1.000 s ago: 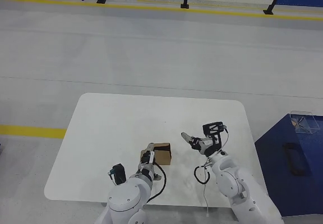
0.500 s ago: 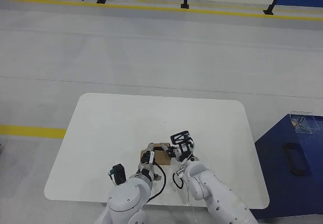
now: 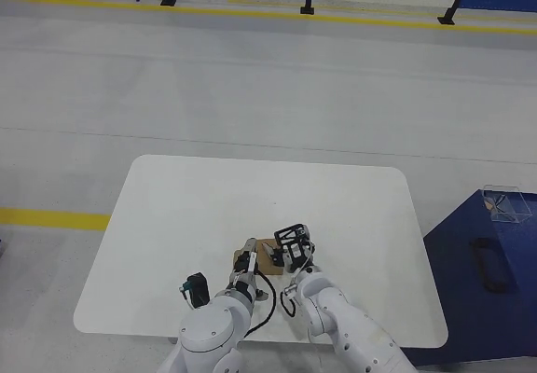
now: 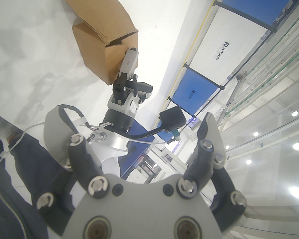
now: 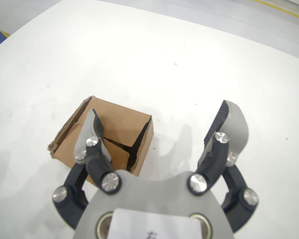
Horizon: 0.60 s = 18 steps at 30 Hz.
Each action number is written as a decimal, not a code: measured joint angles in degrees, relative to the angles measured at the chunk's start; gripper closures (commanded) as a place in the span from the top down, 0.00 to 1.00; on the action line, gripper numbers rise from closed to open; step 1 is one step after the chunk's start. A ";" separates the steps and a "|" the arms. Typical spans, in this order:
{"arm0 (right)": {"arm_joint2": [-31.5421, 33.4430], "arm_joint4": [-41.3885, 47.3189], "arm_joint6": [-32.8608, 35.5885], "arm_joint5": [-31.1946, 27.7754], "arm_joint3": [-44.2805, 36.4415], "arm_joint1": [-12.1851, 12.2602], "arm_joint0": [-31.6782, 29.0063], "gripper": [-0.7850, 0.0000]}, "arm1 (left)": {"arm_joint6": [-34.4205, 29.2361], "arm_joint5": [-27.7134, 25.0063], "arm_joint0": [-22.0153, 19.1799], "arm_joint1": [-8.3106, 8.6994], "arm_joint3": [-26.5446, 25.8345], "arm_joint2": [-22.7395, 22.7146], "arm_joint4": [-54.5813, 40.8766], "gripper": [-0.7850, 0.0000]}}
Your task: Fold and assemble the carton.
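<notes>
right gripper had swung in from the right to the carton, jaws spread wide, one finger over its top flaps, left gripper just beside the box, spread too

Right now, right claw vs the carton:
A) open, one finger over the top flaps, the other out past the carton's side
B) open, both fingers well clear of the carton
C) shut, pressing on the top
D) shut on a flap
A: the right claw is open, with one finger over the top flaps of the carton and the other above the bare table.
</notes>
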 measured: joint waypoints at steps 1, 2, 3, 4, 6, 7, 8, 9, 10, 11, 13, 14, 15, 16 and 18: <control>0.10 0.12 0.03 -0.03 0.07 -0.09 -0.04 1.00 | 0.00 0.00 0.00 0.00 0.00 0.00 0.00 1.00; 0.22 0.19 0.17 -0.11 0.18 -0.19 -0.07 1.00 | 0.00 0.00 0.00 0.00 0.00 0.00 0.00 1.00; 0.27 0.14 0.35 -0.17 0.31 -0.27 -0.09 1.00 | 0.00 0.00 0.00 0.00 0.00 0.00 0.00 1.00; 0.28 -0.04 0.49 -0.17 0.46 -0.35 -0.09 1.00 | 0.00 0.00 0.00 0.00 0.00 0.00 0.00 1.00; 0.27 -0.55 0.65 0.04 0.74 -0.55 -0.05 1.00 | 0.00 0.00 0.00 0.00 0.00 0.00 0.00 1.00; 0.28 -0.70 0.68 0.13 0.79 -0.64 -0.04 1.00 | 0.00 0.00 0.00 0.00 0.00 0.00 0.00 1.00; 0.36 -0.87 0.74 0.21 0.74 -0.74 -0.06 1.00 | 0.00 0.00 0.00 0.00 0.00 0.00 0.00 1.00; 0.47 -1.03 0.77 0.25 0.57 -0.80 -0.09 1.00 | 0.00 0.00 0.00 0.00 0.00 0.00 0.00 1.00; 0.66 -1.23 0.76 0.28 0.31 -0.82 -0.15 1.00 | 0.00 0.00 0.00 0.00 0.00 0.00 0.00 1.00; 1.03 -1.41 0.76 0.26 -0.14 -0.82 -0.28 1.00 | 0.00 0.00 0.00 0.00 0.00 0.00 0.00 1.00; 1.90 -1.37 0.66 0.07 -1.09 -0.76 -0.58 1.00 | 0.00 0.00 0.00 0.00 0.00 0.00 0.00 1.00; 2.70 -1.08 0.49 -0.17 -1.96 -0.67 -0.89 1.00 | 0.00 0.00 0.00 0.00 0.00 0.00 0.00 1.00; 3.43 -0.69 0.46 -0.47 -2.72 -0.58 -1.17 1.00 | 0.00 0.00 0.00 0.00 0.00 0.00 0.00 1.00; 4.27 -0.16 0.54 -0.89 -3.59 -0.46 -1.48 1.00 | 0.00 0.00 0.00 0.00 0.00 0.00 0.00 1.00; 6.66 1.06 0.94 -2.00 -5.97 -0.05 -2.37 1.00 | 0.00 0.00 0.00 0.00 0.00 0.00 0.00 1.00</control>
